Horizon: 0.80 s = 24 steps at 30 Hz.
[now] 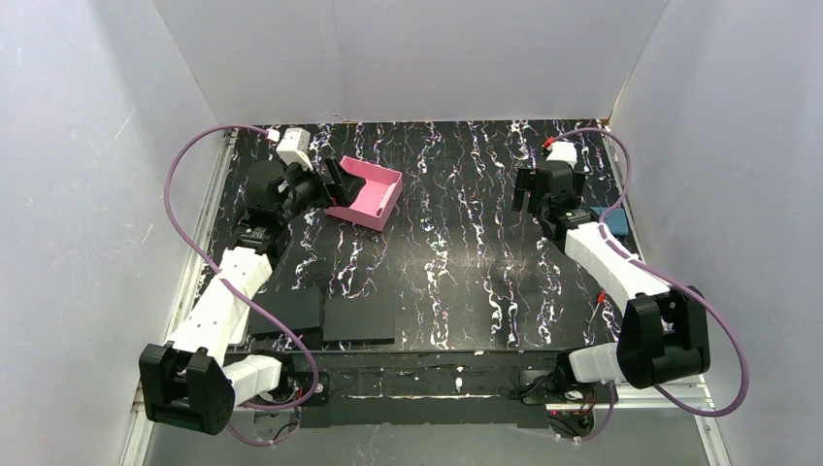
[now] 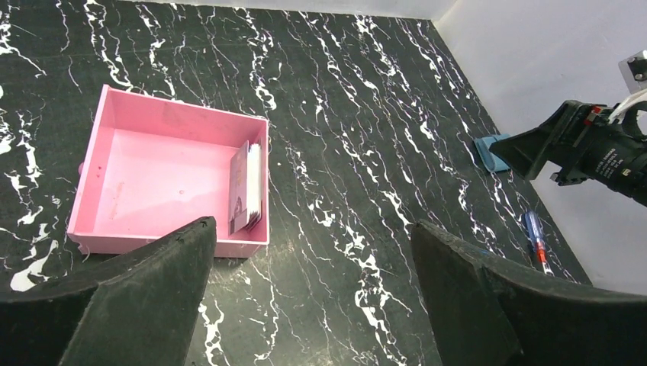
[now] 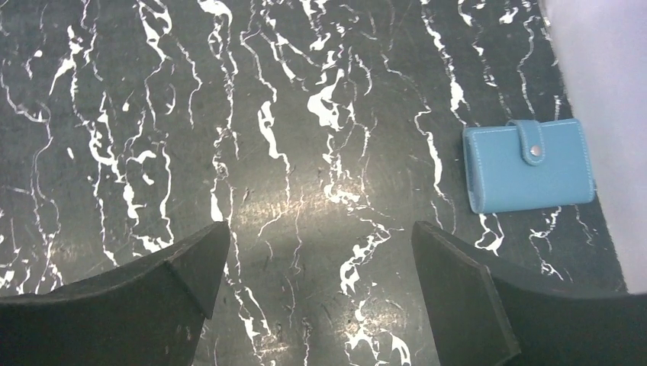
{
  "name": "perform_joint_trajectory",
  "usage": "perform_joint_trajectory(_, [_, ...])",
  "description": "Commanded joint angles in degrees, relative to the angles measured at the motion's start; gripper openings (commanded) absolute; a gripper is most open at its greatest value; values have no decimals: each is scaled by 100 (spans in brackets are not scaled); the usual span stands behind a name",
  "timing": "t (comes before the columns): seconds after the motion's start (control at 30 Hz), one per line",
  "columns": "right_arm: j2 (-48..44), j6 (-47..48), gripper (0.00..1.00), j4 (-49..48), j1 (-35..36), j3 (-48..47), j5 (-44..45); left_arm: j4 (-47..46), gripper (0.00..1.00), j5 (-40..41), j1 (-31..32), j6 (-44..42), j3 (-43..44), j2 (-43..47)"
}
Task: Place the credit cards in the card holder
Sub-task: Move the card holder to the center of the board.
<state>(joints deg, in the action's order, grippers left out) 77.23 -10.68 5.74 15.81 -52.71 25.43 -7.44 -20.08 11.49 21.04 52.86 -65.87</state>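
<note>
While the black marbled table spreads under both arms, the left gripper hangs with jaws spread wide, holding nothing; the right gripper gapes just as wide over bare tabletop, likewise holding nothing; two flat black pads lie at the near edge; the pink box sits far left, just beside the left gripper; a blue snap wallet lies by the right wall; the credit cards stand on edge inside the box, against one side wall; a pen lies near the wallet.
</note>
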Motion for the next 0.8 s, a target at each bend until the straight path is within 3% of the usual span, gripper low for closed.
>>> perform_joint_trajectory(0.0, [36,-220,98,-108,-15,-409,686,-258,98,59,57,-144,102,139])
perform_joint_trajectory(0.13, [460,-610,98,589,-373,-871,758,-240,98,-7,141,-152,110,109])
perform_joint_trajectory(0.5, [1404,-1162,98,455,-2164,-1298,-485,-187,98,-270,400,-102,186,-43])
perform_joint_trajectory(0.77, [1945,-709,98,180,-2375,-1734,-507,-179,98,-480,422,-65,249,-114])
